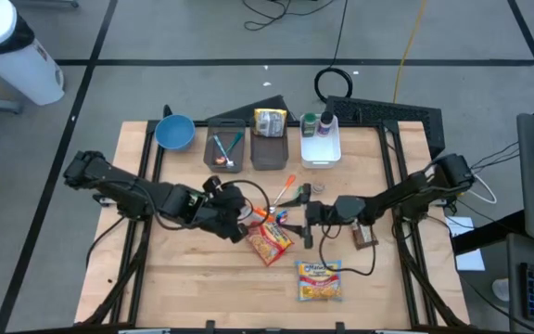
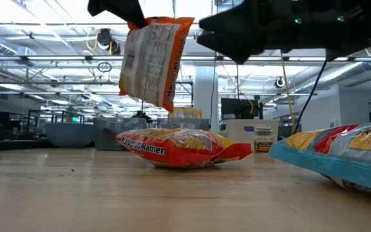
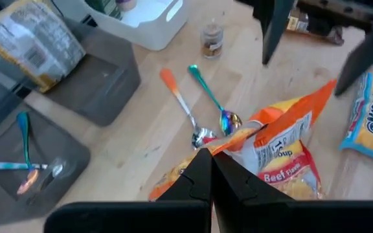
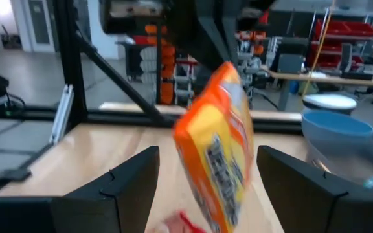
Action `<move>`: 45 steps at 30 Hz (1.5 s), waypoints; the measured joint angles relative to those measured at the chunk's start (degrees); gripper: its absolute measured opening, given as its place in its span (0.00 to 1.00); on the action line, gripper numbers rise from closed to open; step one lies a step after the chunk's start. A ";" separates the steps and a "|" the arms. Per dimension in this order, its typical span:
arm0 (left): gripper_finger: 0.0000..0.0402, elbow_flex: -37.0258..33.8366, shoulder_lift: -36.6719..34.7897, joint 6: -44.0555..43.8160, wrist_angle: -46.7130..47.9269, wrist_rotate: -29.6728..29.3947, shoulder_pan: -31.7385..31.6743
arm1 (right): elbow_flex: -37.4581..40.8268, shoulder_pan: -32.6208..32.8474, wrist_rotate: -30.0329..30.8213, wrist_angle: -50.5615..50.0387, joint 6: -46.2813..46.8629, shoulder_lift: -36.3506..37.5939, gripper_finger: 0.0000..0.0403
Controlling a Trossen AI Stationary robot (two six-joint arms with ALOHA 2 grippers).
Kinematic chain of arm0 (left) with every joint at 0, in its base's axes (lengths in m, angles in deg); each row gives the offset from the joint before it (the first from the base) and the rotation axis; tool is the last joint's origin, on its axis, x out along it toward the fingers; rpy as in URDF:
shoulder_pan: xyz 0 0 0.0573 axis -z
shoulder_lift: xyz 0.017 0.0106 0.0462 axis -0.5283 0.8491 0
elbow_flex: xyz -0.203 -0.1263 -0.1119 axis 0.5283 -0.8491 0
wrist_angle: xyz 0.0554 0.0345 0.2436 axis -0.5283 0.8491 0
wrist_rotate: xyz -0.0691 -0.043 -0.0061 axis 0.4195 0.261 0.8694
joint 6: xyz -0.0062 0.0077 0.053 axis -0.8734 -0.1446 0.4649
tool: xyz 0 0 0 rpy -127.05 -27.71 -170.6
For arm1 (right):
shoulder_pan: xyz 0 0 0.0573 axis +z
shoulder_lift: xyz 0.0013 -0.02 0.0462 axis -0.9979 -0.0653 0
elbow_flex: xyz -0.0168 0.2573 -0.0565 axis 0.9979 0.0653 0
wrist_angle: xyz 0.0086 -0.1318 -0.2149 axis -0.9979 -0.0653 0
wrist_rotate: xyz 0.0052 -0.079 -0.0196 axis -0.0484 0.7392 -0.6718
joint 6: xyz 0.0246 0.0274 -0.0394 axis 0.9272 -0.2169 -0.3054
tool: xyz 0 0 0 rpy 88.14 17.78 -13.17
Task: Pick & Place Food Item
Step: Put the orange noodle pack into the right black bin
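Observation:
An orange ramen packet [image 2: 153, 61] hangs in the air over the table's middle, with my left gripper [image 3: 210, 176] shut on it. Under it a red ramen packet [image 2: 182, 147] lies flat on the table [image 1: 193, 278]. A blue ramen packet [image 1: 320, 279] lies toward the near edge. My right gripper [image 4: 212, 188] is open and level, just right of the orange packet [image 4: 219, 155]. Its fingers stand on either side of the packet, with a gap on each side. My left gripper pinches the orange packet's sealed top edge [image 3: 230, 140] between its two shut fingers, slanting down from the table's left. The packet hangs below the fingers, tilted, clear of the table and of the red packet [image 3: 283, 184] beneath it.
Along the far edge stand a blue bowl [image 1: 174, 132], two dark bins [image 1: 225, 150] [image 1: 269, 148] and a white bin [image 1: 321, 141]. Two spoons [image 3: 199, 110] and a small jar [image 3: 211, 40] lie behind the packets. A brown item [image 1: 364, 237] lies under the right arm.

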 joint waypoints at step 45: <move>0.00 0.00 0.02 6.03 -5.33 -2.80 -1.11 | -9.60 -2.68 0.31 -2.34 1.51 -4.84 0.56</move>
